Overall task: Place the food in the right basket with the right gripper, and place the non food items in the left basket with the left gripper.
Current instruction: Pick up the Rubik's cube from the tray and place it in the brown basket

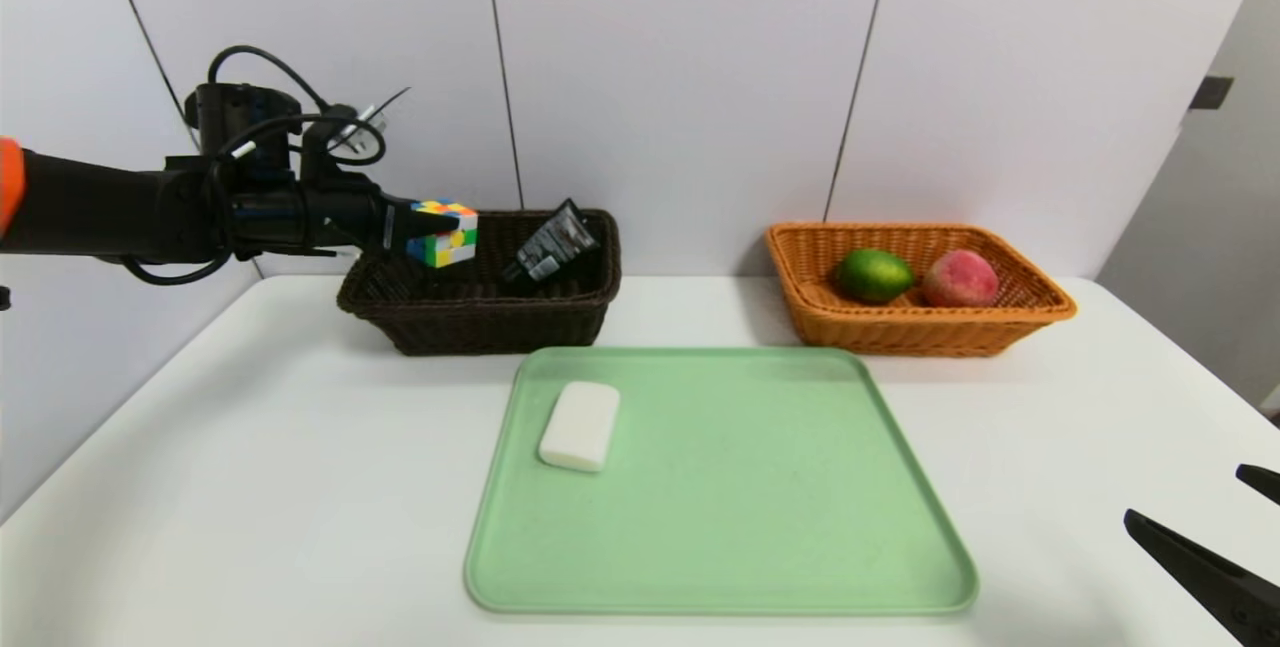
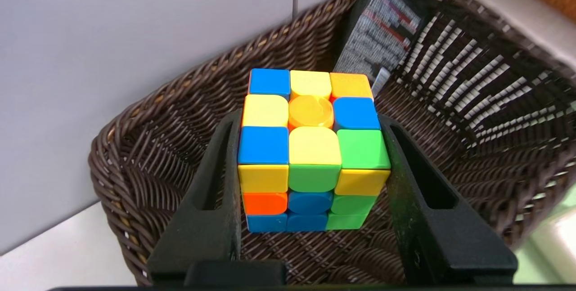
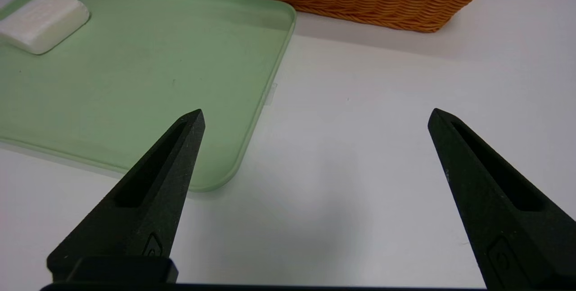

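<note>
— Left gripper (image 2: 310, 156)?
— Clamped on the puzzle cube (image 1: 442, 233), held in the air above the near-left part of the dark basket (image 1: 480, 312).
— Anything in the way below?
— Only a black tube (image 1: 552, 245), leaning against the far right wall inside that basket, apart from the cube.
— On the green tray (image 1: 720, 527)?
— One white soap bar (image 1: 580, 425), near the left rim.
— Orange basket (image 1: 915, 327)?
— Holding a lime (image 1: 874, 275) and a reddish fruit (image 1: 960, 278), side by side.
— Right gripper (image 3: 315, 118)?
— Parked well above the table (image 1: 250, 487), right of the tray, fingers spread wide, holding nothing.
</note>
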Available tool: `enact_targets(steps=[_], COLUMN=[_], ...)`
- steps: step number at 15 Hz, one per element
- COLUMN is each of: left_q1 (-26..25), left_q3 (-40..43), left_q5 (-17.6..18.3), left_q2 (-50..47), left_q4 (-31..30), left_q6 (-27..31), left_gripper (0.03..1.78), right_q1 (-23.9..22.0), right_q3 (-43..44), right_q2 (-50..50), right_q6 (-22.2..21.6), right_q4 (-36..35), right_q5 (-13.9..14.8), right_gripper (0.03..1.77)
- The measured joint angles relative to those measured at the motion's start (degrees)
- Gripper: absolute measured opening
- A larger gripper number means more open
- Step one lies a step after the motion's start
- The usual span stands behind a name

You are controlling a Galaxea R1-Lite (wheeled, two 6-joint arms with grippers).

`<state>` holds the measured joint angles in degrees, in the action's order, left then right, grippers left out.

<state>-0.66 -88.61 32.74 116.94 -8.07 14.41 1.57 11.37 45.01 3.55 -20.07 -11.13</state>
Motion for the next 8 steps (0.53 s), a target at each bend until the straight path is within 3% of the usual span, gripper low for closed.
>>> enact_targets(steps=[3,8], left_q1=[0.1,0.0], left_q3=[-2.8,-3.6], left_q5=[-0.1,-1.4], left_q2=[3.0,6.9], left_q4=[3.3,3.0], left_q6=[0.9,3.3], left_gripper=[0.91,0.91], right_q1=[0.0,0.0], right_q3=[0.1,0.1], right_q2=[-0.1,0.0], right_q6=[0.0,0.0], right_q4=[-0.1,-0.1], right_q5=[-0.1,-0.1], right_gripper=[1.71,1.71])
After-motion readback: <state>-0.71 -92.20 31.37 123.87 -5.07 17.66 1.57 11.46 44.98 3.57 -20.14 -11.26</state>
